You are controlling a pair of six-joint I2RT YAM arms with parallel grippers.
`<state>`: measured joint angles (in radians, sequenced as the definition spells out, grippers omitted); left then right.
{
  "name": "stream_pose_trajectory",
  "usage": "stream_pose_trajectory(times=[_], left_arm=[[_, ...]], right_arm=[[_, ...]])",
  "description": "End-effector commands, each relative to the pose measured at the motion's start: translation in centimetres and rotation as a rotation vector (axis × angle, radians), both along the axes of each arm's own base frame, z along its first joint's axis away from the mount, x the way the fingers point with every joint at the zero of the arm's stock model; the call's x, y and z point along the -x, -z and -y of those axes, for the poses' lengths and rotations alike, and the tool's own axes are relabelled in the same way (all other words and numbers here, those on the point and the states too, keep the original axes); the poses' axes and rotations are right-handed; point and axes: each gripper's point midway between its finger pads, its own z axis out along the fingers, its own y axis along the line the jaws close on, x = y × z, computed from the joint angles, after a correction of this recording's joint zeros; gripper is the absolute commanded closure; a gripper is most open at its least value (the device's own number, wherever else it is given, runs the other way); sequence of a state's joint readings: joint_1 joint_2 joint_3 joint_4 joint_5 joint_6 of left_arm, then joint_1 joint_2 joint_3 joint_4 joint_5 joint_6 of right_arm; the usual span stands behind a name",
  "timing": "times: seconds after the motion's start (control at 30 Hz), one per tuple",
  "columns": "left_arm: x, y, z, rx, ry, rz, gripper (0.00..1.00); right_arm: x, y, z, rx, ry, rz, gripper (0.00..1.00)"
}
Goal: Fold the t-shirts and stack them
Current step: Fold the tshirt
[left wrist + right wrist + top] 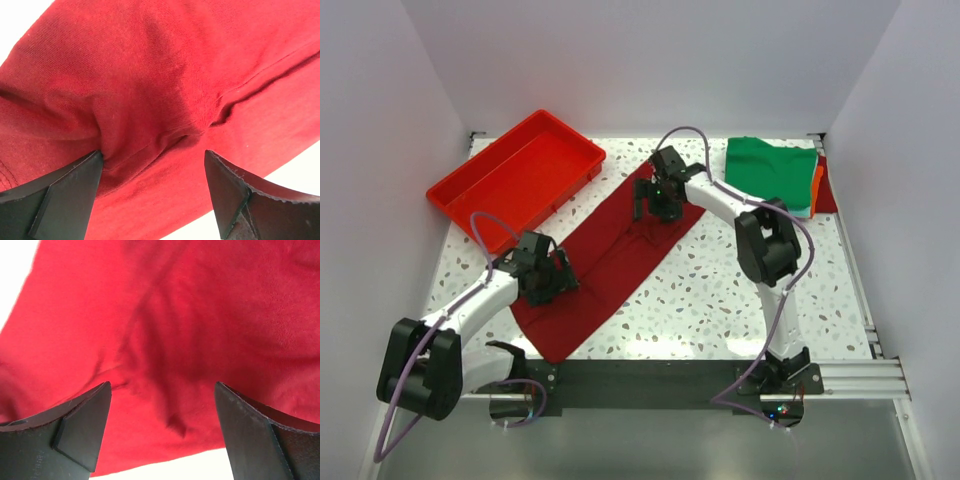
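I'm holding my left fingers (65, 195) apart, tips touching the maroon t-shirt (610, 255) near its 7 o'clock end. My right fingers (80, 425) are spread over its 1 o'clock end. The green t-shirt (770, 170) is lying folded at 2 o'clock on the worktop (720, 290).

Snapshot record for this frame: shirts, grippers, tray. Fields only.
maroon t-shirt: folded into a long strip, lying diagonally on the table
left gripper: open, at the strip's near end, cloth puckered between its fingers
right gripper: open, at the strip's far end
green t-shirt: folded, far right; orange edge and red edge at its right side
red tray: far left, empty
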<state>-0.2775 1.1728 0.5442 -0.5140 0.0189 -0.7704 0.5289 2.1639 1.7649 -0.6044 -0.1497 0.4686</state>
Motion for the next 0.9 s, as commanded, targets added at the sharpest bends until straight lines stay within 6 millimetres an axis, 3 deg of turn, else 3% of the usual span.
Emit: stream_pose_trajectory(times=[0.0,0.23,0.5,0.73,0.77,0.83,0.87], left_arm=[[0.6,1.6,0.7,0.037,0.027,-0.019,0.12],[2.1,2.4,1.8,0.112,0.012,-0.070,0.11],[1.8,-0.1,5.0,0.241,-0.094,-0.027,0.10],[3.3,-0.7,9.2,0.314,-0.093,-0.050,0.10],[3.4,-0.8,9.7,0.320,-0.087,-0.053,0.10],[3.6,-0.8,11.2,0.338,-0.064,-0.070,0.10],[4.0,-0.8,12.0,0.350,-0.046,-0.089,0.10]], right_arm=[[-1.1,1.2,0.2,0.012,0.035,-0.004,0.13],[-1.6,4.8,1.9,0.099,0.074,-0.060,0.13],[-4.5,6.7,5.1,0.161,0.150,-0.061,0.13],[-8.5,6.7,6.6,0.166,0.175,-0.035,0.12],[-9.8,5.6,6.5,0.150,0.178,0.000,0.12],[-10.8,5.9,7.0,0.151,0.185,0.005,0.10],[-11.8,4.8,6.8,0.133,0.185,0.038,0.10]])
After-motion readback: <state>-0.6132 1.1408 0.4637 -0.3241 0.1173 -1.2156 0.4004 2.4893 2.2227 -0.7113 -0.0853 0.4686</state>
